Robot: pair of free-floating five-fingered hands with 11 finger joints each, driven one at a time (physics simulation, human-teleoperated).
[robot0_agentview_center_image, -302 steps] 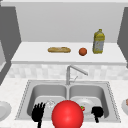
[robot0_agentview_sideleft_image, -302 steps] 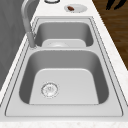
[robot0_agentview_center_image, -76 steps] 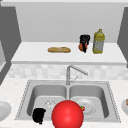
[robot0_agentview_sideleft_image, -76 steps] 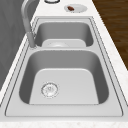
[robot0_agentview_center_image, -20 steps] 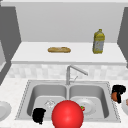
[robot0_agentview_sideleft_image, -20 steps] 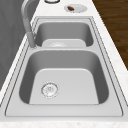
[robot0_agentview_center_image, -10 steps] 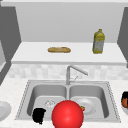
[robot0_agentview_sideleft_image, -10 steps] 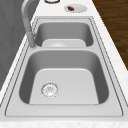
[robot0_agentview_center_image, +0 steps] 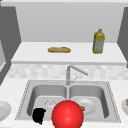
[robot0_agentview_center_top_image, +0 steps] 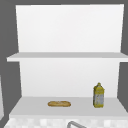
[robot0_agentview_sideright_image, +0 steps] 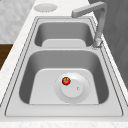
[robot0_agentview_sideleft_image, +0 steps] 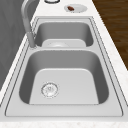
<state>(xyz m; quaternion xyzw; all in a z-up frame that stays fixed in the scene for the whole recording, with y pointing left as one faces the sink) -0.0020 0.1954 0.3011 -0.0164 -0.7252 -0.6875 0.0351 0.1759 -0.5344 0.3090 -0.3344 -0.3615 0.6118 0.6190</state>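
Left hand (robot0_agentview_center_image: 39, 115) low at lower left of the front view, over the sink's (robot0_agentview_center_image: 111, 100) front rim, beside a big red ball (robot0_agentview_center_image: 67, 115); finger pose impossible to tell. Small tomato (robot0_agentview_sideright_image: 66, 81) resting on a plate (robot0_agentview_sideright_image: 81, 93) in the right basin. Bread loaf (robot0_agentview_center_image: 59, 49) and yellow bottle (robot0_agentview_center_image: 98, 41) up on the white shelf.

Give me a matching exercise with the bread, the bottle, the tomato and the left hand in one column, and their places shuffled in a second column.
1 bread
2 bottle
3 tomato
4 left hand

a on a plate in the sink's right basin
b right end of the shelf
c front edge of the left basin
d middle of the shelf

Pairs: 1-d, 2-b, 3-a, 4-c
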